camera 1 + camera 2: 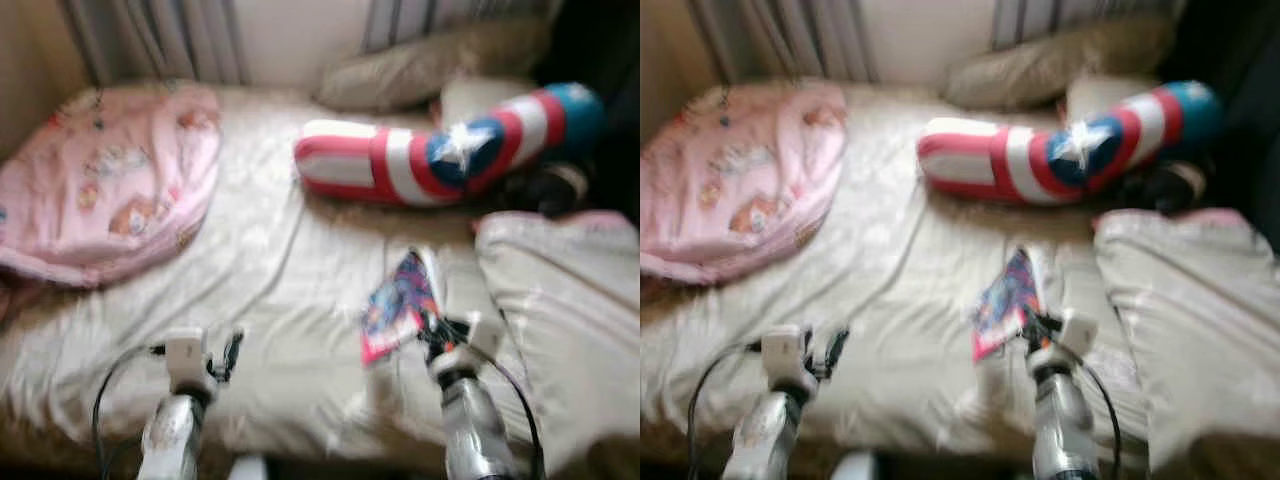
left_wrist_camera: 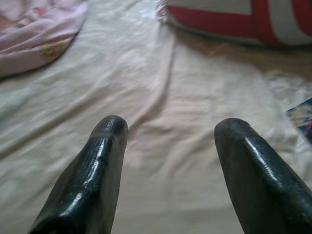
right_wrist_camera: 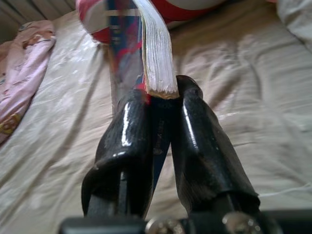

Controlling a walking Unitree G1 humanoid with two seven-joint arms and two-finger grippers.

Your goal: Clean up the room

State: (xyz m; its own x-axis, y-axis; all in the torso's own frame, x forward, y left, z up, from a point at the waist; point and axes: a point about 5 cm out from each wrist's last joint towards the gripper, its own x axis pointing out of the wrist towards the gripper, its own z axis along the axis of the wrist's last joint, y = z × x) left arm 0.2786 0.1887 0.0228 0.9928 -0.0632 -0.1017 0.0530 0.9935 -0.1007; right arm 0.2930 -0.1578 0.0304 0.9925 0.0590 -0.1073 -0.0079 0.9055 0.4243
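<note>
Right wrist view: right gripper [image 3: 163, 105] clamped on colourful book [image 3: 141, 44] above bed [image 1: 280, 300], left gripper [image 2: 168, 141] spread, idle; probably next, releasing it on the bed.

No words, numbers or brand names can be read anywhere here. The colourful cover of the book [image 3: 127, 53] is blurred, and any title on it can't be made out. The one clear sign is a white star in a blue circle on the red-and-white striped cushion [image 1: 440, 150] at the far right of the bed.
</note>
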